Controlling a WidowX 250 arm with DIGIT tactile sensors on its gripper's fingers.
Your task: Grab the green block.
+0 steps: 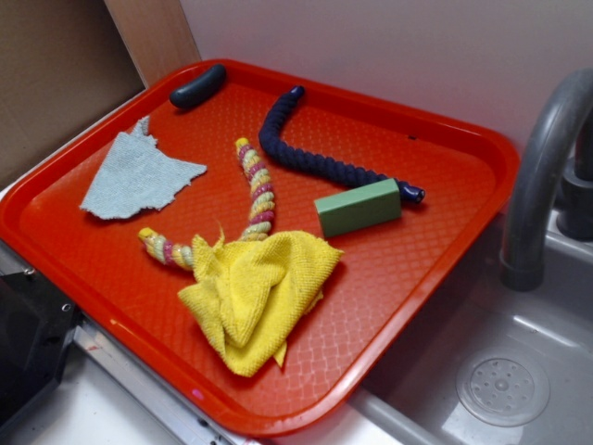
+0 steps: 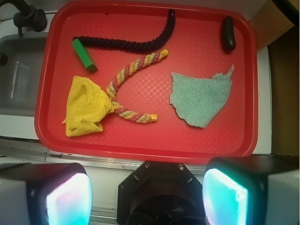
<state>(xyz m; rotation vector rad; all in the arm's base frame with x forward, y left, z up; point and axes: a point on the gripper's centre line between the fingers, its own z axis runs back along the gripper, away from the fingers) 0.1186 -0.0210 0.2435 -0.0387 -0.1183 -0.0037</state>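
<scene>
One green block (image 2: 84,55) lies at the far left of the red tray (image 2: 140,143) in the wrist view, its far end touching the dark blue rope (image 2: 129,44); the yellow cloth (image 2: 86,107) sits just nearer; the end effector (image 2: 147,194) hangs well apart off the tray's near edge, its fingers (image 2: 68,197) spread wide, holding nothing.
</scene>
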